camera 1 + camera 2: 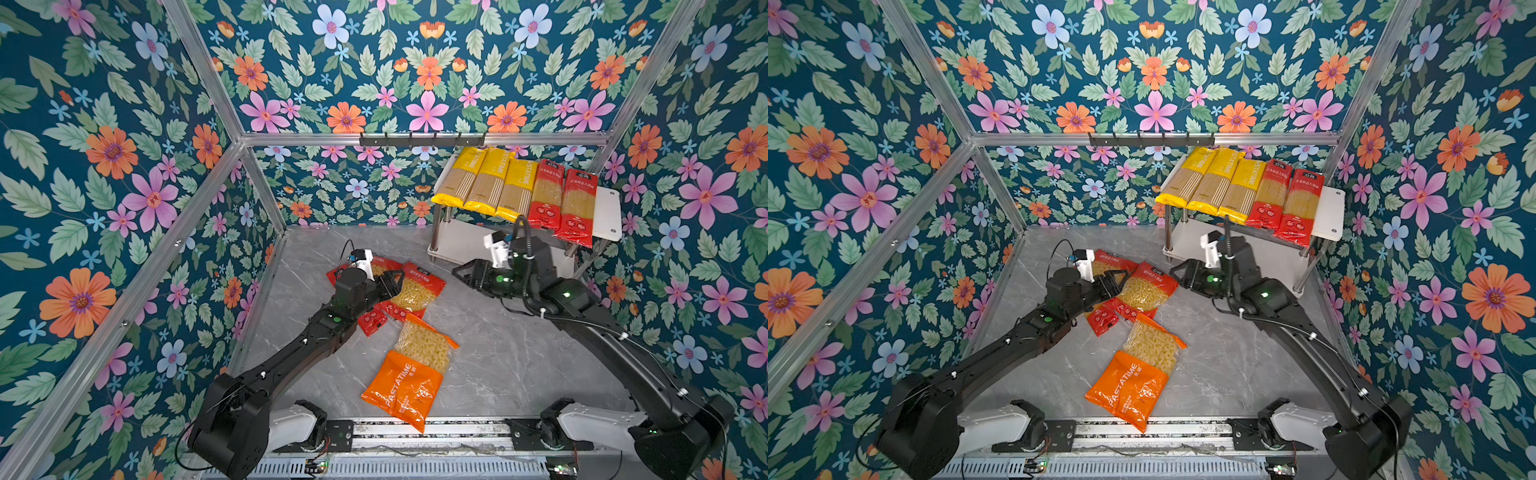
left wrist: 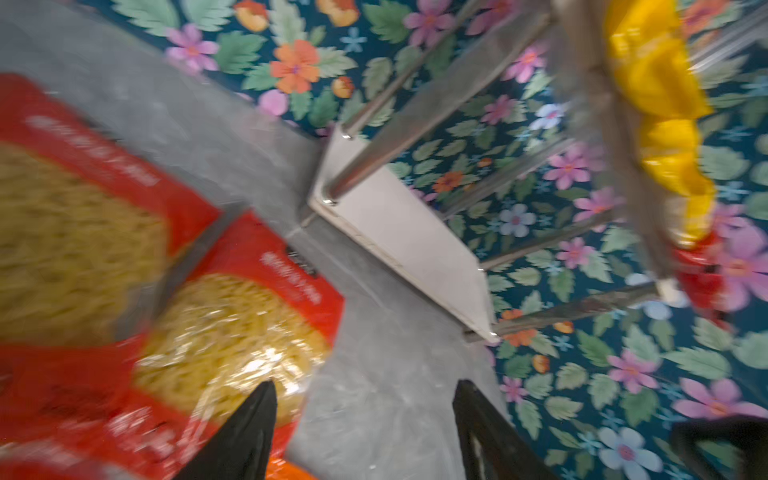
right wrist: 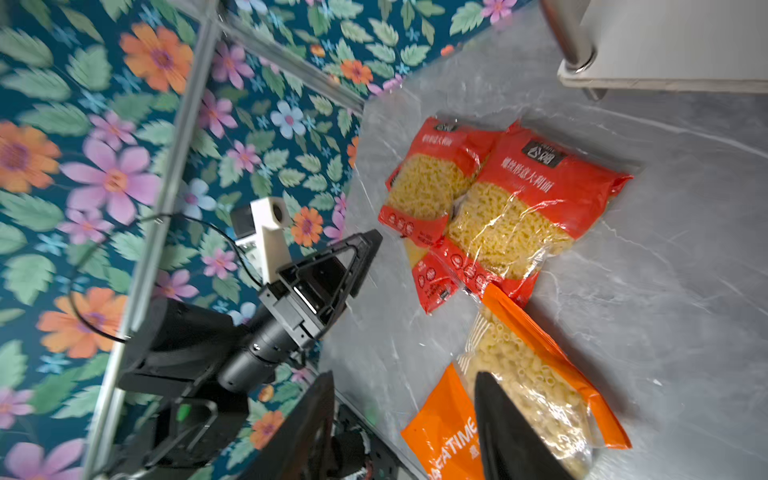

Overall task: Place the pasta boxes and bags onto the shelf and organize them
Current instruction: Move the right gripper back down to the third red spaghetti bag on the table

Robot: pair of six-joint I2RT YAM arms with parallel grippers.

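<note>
Orange bag (image 1: 409, 376): flat on bench (image 1: 519, 353), nearest the front.
Three red bags (image 1: 415, 291): overlapping, mid-bench.
Left hand (image 2: 365, 384): fingers wide apart, holding nothing, over the red bags' edge.
Right hand (image 3: 405, 376): fingers apart, holding nothing, near shelf (image 1: 606, 208).
Shelf top: three yellow packs (image 1: 486, 183), two red packs (image 1: 565, 199), side by side.

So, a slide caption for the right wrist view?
Three red plastic pasta bags and an orange macaroni bag lie on the grey marble table before the open right gripper.
</note>
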